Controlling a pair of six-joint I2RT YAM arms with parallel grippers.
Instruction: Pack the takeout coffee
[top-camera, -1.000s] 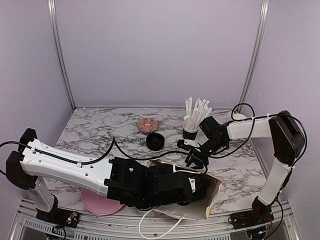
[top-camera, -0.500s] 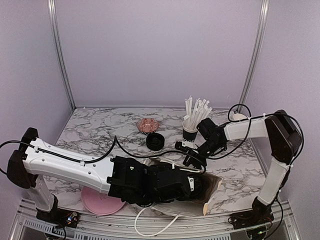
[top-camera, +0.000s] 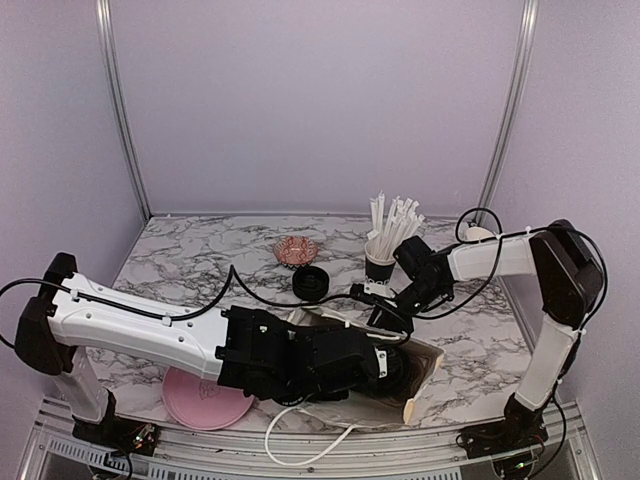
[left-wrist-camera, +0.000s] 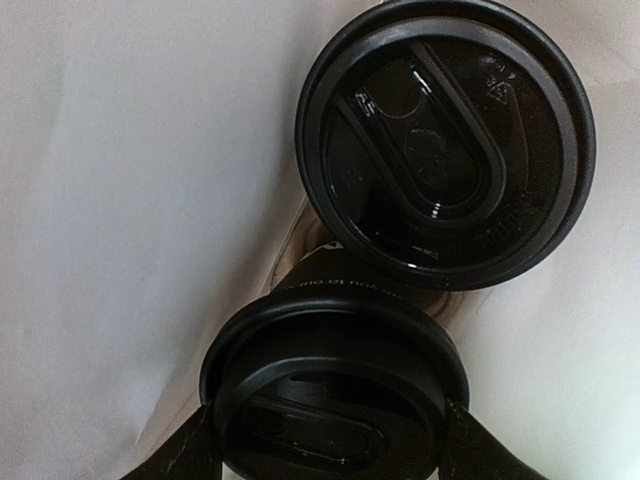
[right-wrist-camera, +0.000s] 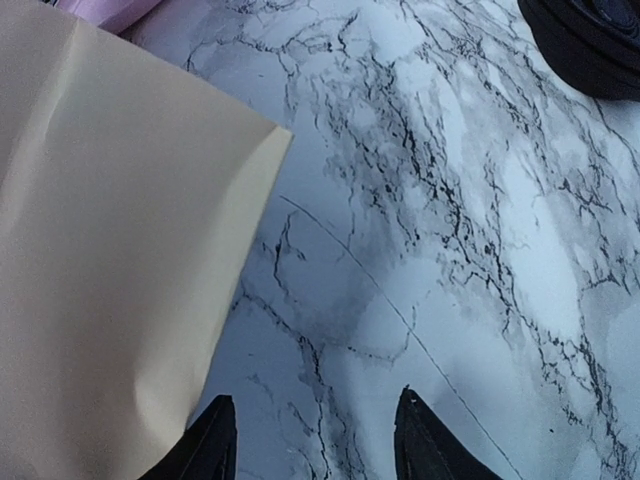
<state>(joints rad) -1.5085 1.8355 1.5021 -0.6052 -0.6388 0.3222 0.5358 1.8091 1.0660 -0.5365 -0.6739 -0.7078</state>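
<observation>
My left gripper (left-wrist-camera: 325, 440) is deep inside the cream paper bag (top-camera: 425, 375) and is shut on a takeout coffee cup whose black lid (left-wrist-camera: 335, 395) fills the space between the fingers. A second lidded takeout coffee (left-wrist-camera: 445, 140) stands just beyond it, against the bag's pale wall (left-wrist-camera: 120, 200). From above, the left arm's black wrist (top-camera: 300, 360) partly hides the held cup. My right gripper (top-camera: 385, 315) hovers open over the marble beside the bag's far rim. In the right wrist view its fingertips (right-wrist-camera: 215, 440) hold nothing, and the bag's edge (right-wrist-camera: 100, 250) lies just to their left.
A black cup of tall white straws (top-camera: 380, 262) stands close behind the right gripper. A black round piece (top-camera: 310, 283) and a small reddish bowl (top-camera: 296, 250) sit mid-table. A pink plate (top-camera: 205, 405) lies under the left arm, and the bag's white cord (top-camera: 300, 450) trails over the front edge.
The left arm has sunk a little deeper into the bag, and the bag's mouth and cord have shifted. The right gripper has drawn slightly back and left, away from the rim.
</observation>
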